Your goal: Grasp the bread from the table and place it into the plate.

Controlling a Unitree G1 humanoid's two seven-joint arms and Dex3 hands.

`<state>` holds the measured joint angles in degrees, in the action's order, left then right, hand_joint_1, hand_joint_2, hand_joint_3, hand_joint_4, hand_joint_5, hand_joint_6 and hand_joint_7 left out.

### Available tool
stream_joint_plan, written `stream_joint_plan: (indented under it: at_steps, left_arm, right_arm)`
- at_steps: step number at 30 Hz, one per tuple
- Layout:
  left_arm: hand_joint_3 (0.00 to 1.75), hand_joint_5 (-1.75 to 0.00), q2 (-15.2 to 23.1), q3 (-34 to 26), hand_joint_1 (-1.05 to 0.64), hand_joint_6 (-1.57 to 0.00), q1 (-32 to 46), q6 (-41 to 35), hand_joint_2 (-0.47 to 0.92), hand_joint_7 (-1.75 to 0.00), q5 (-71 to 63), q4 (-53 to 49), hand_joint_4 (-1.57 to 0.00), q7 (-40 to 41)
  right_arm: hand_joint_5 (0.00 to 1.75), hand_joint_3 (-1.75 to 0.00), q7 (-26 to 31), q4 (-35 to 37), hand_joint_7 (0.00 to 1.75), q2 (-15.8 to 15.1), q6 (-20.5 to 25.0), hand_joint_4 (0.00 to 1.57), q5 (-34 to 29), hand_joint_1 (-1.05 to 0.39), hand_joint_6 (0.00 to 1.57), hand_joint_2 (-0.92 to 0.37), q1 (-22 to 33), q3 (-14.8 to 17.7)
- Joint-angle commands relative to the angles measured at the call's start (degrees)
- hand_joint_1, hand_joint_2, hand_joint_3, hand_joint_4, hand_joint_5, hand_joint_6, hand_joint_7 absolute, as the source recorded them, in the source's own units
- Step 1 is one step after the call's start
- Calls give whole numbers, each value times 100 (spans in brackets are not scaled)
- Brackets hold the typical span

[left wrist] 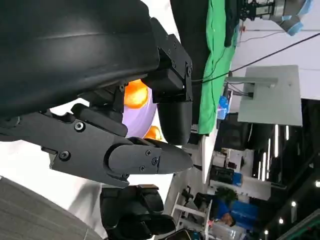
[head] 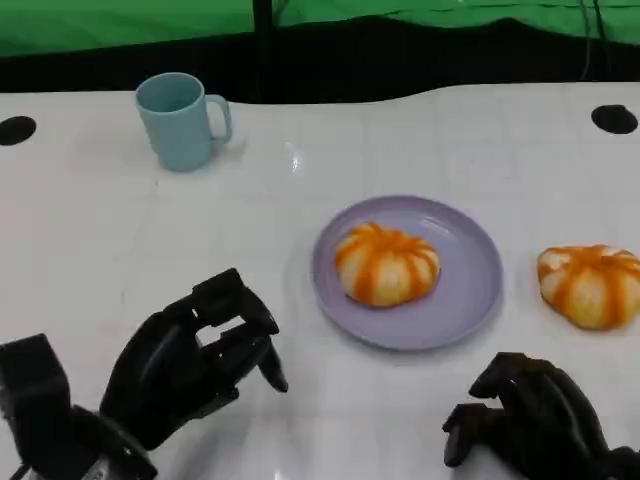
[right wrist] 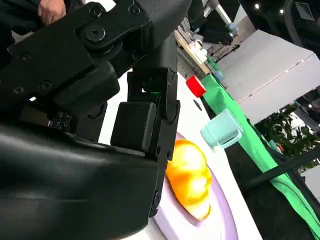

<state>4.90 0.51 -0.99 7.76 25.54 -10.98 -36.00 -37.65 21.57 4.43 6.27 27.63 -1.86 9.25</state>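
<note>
You have two breads: one (head: 386, 264) on the plate (head: 478, 300), one (head: 591, 285) on the table (head: 300, 200) just right of it. One mug (head: 181, 121) far left. Both hands, left (head: 195, 360) and right (head: 530, 415), hold nothing, fingers curled.

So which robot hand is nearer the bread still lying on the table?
Right. The right robot hand sits just below the loose bread; the left robot hand is far across, beyond the plate.

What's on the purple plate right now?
One orange-striped bread roll sits on the purple plate, near its middle. The roll covers the plate beneath it, so anything there can't be seen. A second roll lies on the table, beside the plate.
</note>
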Motion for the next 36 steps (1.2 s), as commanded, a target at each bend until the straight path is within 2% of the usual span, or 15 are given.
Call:
stream_joint_plan:
  at_steps: [1,3,6,11,25,36]
  left_arm:
    - [34,-175,-27,-83,-60,-50,145,-31,92,-168,5,109,-67,-25]
    - [34,-175,-71,-136,-60,-50,245,-206,92,-169,252,29,-67,-236]
    - [28,-175,-151,-251,-62,-56,424,-523,92,-174,679,-136,-79,-581]
    - [20,-175,-235,-366,-65,-60,412,-554,92,-175,735,-305,-83,-740]
    - [16,-175,-322,-561,-66,-61,220,-676,92,-169,714,-525,-82,-1005]
    - [17,-175,-366,-523,-66,-60,247,-597,92,-171,513,-430,-81,-908]
  right_arm:
    - [73,0,24,-109,36,-41,-36,157,44,-102,157,-71,78,20]
    - [73,0,21,-146,36,-56,-17,157,42,-102,157,-71,121,15]
    - [73,0,28,-185,36,-77,29,157,45,-104,157,-70,175,15]
    - [73,0,-1,-94,34,-87,-59,157,14,-105,157,-70,152,18]
    - [75,-1,-34,75,38,-102,-93,157,61,-104,157,-72,-31,66]
    - [73,0,-28,83,34,-100,-39,157,116,-104,157,-71,-62,91]
